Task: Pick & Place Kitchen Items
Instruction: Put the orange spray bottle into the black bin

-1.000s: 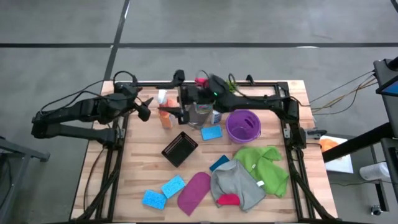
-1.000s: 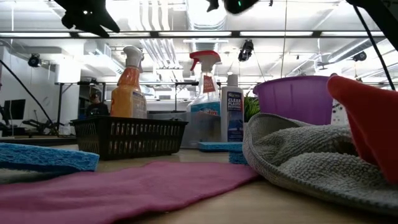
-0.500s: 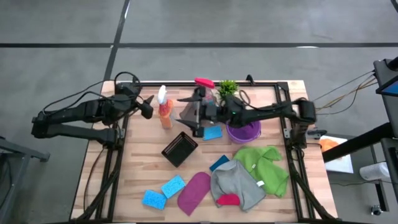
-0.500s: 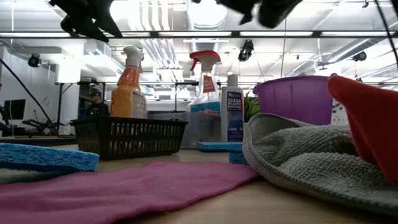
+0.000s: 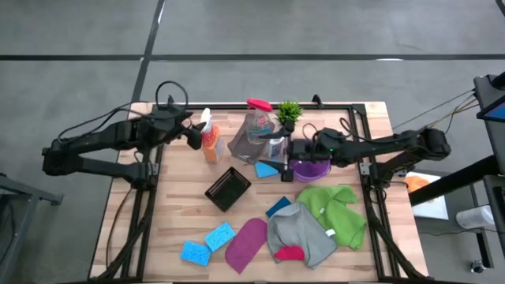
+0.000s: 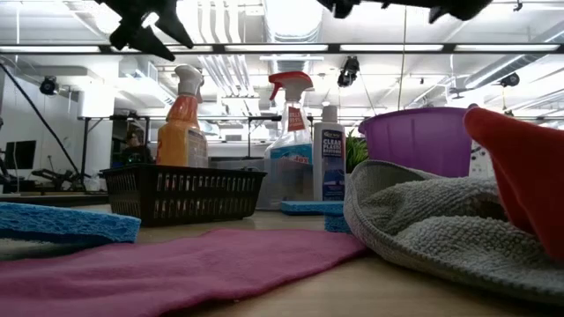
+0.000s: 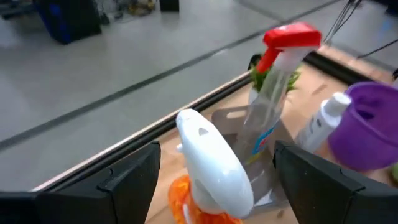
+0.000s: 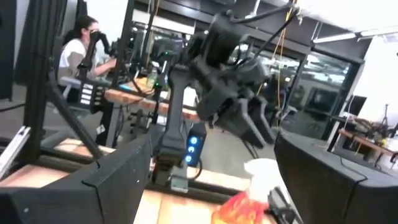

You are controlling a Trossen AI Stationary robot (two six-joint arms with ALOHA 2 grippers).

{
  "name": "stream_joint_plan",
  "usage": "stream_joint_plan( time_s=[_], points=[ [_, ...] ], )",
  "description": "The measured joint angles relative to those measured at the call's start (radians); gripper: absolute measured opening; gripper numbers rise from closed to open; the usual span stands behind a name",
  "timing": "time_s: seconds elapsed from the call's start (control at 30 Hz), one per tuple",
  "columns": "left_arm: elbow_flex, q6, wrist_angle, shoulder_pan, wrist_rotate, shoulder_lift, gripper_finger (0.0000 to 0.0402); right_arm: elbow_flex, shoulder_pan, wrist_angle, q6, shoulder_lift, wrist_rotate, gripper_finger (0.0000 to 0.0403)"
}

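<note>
Left gripper [image 5: 192, 136], jaws spread, hangs beside the white head of the orange spray bottle [image 5: 210, 145] near the bench's [image 5: 177, 222] far edge, gripping nothing, while the right gripper [image 5: 290, 149], jaws likewise spread and empty, hovers by the purple bucket [image 5: 309, 166]; sponges [image 5: 220, 235] and cloths [image 5: 335, 207] lie toward the near edge.

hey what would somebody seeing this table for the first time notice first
Probably the open left gripper poised just by the white head of the orange spray bottle at the table's back left. Next, the purple bucket under the open right gripper, and the pile of green cloth and grey cloth at front right.
</note>
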Motion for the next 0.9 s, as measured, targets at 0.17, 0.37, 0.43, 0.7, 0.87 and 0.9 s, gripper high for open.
stream_joint_plan(
  time_s=[0.17, 0.37, 0.43, 0.7, 0.87, 0.9],
  points=[
    [0.122, -0.031, -0.149, 0.074, 0.125, 0.104, 0.0313, -0.057, 0.016, -0.048, 0.028, -0.074, 0.036, 0.0334],
    [0.241, -0.054, -0.300, 0.131, 0.193, 0.227, 0.0313, -0.075, 0.035, -0.126, 0.048, -0.110, 0.072, 0.0334],
    [0.270, -0.060, -0.341, 0.140, 0.199, 0.257, 0.0313, -0.075, 0.040, -0.137, 0.051, -0.111, 0.077, 0.0334],
    [0.305, -0.086, -0.385, 0.157, 0.202, 0.322, 0.0313, -0.075, 0.055, -0.166, 0.058, -0.111, 0.080, 0.0334],
    [0.304, -0.092, -0.386, 0.172, 0.217, 0.360, 0.0313, -0.075, 0.056, -0.166, 0.067, -0.111, 0.080, 0.0334],
    [0.304, -0.096, -0.385, 0.177, 0.221, 0.366, 0.0313, -0.075, 0.056, -0.167, 0.068, -0.111, 0.080, 0.0334]
  ],
)
